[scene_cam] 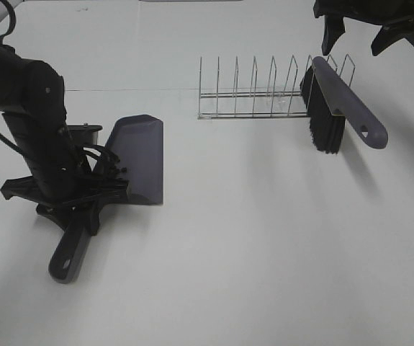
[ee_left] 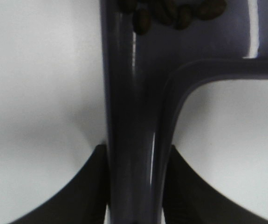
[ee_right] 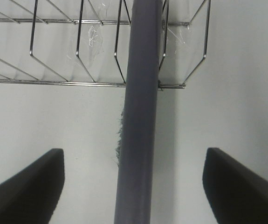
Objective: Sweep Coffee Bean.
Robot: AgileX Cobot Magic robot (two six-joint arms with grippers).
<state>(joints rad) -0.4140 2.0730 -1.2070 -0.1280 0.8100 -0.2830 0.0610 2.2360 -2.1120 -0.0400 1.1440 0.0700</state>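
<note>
Beans (ee_left: pixel 171 11) sit in the dustpan (scene_cam: pixel 136 158) the left pincer (ee_left: pixel 136 186) clenches, right pincer (ee_right: pixel 134 186) released over the racked brush (scene_cam: pixel 336 101): sweeping looks done.

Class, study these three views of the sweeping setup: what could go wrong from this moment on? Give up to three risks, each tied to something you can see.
1. The coffee beans lie in the dustpan, whose handle the left gripper clamps; tilting it could spill them.
2. The brush leans in the wire rack; a careless grab by the open right gripper could drag or tip the rack.
3. The brush handle is smooth, so it could slip between the fingers.
</note>
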